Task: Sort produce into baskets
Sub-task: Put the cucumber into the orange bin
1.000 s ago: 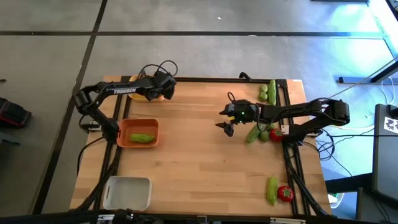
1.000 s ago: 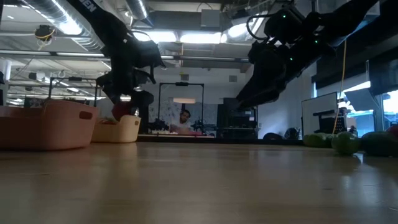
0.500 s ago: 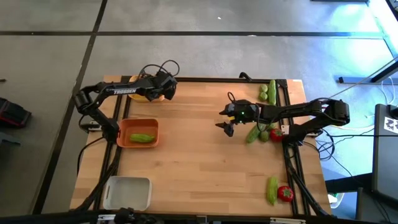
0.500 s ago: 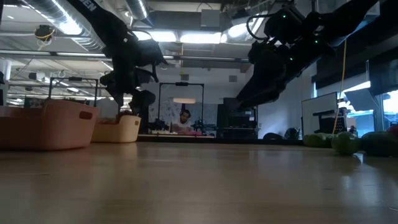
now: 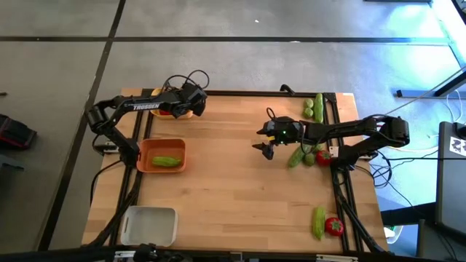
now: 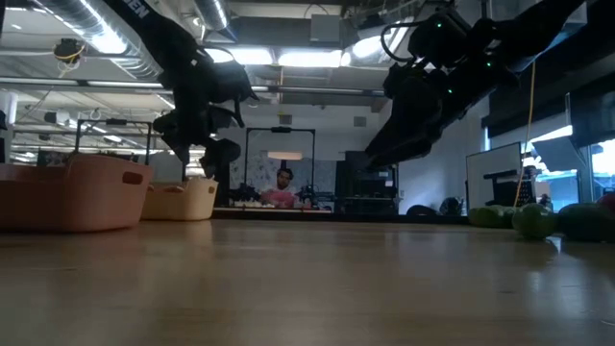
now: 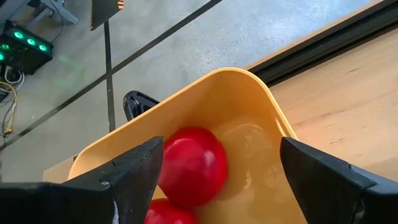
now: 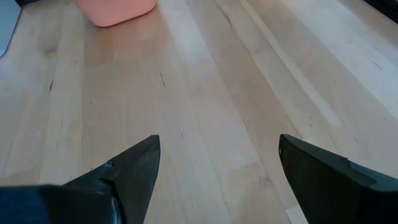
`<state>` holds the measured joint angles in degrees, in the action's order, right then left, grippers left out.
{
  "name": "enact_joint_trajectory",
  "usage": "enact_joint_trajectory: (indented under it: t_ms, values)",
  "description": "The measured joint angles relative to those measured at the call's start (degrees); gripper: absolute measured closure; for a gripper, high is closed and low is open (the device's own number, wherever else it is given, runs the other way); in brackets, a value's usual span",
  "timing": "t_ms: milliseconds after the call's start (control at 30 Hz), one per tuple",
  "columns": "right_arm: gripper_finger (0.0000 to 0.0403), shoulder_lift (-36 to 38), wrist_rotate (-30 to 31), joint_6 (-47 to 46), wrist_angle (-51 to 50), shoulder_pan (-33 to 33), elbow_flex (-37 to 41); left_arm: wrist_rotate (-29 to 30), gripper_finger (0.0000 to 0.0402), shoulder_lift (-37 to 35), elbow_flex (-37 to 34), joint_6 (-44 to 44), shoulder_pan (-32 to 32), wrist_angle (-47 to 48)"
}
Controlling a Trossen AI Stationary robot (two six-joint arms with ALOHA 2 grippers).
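My left gripper [image 5: 172, 110] hangs open over the yellow basket [image 7: 249, 78] at the table's far left corner. Two red tomatoes lie in that basket, one [image 7: 193, 165] right below the fingers and untouched. My right gripper [image 5: 266, 148] is open and empty above bare wood right of the table's middle, left of a cucumber [image 5: 297, 156], a lime [image 5: 309, 158] and a tomato [image 5: 322, 157]. The orange basket [image 5: 143, 154] holds one cucumber [image 5: 166, 161]. The white-grey basket [image 5: 127, 225] stands at the near left corner.
More produce lies along the right edge: a cucumber [image 5: 319, 102] and two limes [image 5: 308, 109] at the far right, a cucumber [image 5: 318, 222] and a tomato [image 5: 333, 226] at the near right. Bare wood fills the table's middle. A person [image 6: 284, 187] sits in the room behind.
A second ago a red tomato sat at my left gripper's fingers just above the yellow basket. The gripper has let it go, and it now lies in the basket. My right gripper has kept still.
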<state>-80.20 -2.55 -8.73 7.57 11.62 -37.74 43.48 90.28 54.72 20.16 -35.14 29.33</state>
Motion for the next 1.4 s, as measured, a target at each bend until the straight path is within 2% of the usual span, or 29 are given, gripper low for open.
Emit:
enact_joint_trajectory:
  t_ms: [300,533,800,1133,1400]
  values:
    - [0.0086,0.0,0.0,0.0,0.0,0.0,0.0,0.0,0.0007,-0.1,0.0,0.2,0.6,0.0]
    - [0.0086,0.1,0.5,0.1,0.4,0.0,0.0,0.0,0.0013,-3.1,0.0,-1.4,4.4,0.0]
    - [0.0086,2.6,0.6,1.6,-1.1,0.0,0.0,0.0,0.0013,-9.2,0.0,-1.1,12.9,0.0]
    - [0.0086,11.3,0.6,3.6,-15.2,0.0,-0.1,0.0,0.0013,-9.7,0.0,-2.0,22.7,-0.3]
    - [0.0086,19.1,-0.6,4.4,-29.3,0.0,-0.1,-0.1,0.0013,-9.7,0.0,-1.2,26.9,-3.8]
